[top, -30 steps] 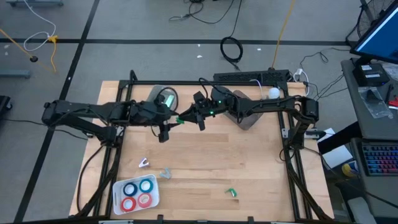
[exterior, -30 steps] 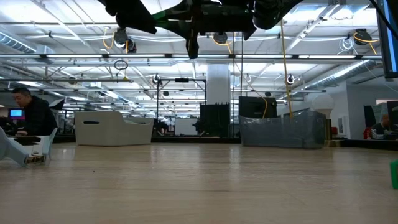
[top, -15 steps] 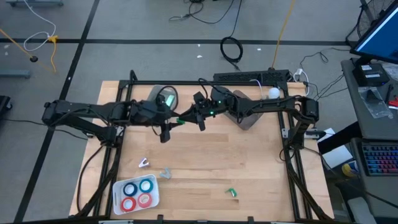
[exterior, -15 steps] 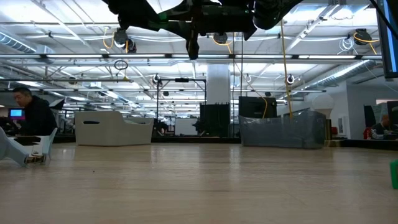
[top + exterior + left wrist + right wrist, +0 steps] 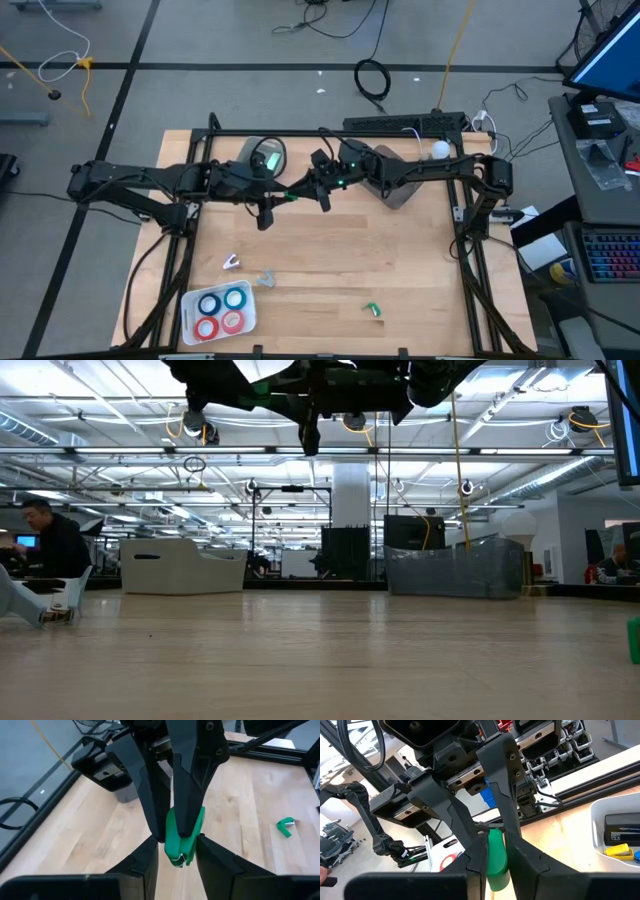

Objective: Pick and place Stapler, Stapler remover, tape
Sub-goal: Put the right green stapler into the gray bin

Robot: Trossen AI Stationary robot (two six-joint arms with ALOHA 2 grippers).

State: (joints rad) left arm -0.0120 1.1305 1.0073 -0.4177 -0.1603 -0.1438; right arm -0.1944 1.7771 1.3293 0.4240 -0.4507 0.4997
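High above the table's middle my two grippers meet tip to tip. My right gripper (image 5: 496, 845) is shut on a small green stapler (image 5: 184, 842), also seen from above (image 5: 291, 193). My left gripper (image 5: 177, 851) faces it, its fingers standing close on either side of the stapler's free end. Blue and red tape rolls (image 5: 220, 310) lie flat in a white tray (image 5: 188, 300) at the near left. A second small green piece (image 5: 372, 310) lies on the table near the front edge. My right gripper pinches the green stapler's body (image 5: 199, 820) between its two fingers, coming level from the table's right side. The stapler's end sticks out past the fingertips. It is lifted clear, high over the table. My left gripper: its fingers (image 5: 212, 862) hold the stapler too.
A small white piece (image 5: 231, 262) and a grey piece (image 5: 266, 277) lie on the wood left of centre. A grey bin (image 5: 398, 188) stands at the far side under the right arm. A black frame (image 5: 330, 133) edges the table. A person sits beyond the table (image 5: 45, 545).
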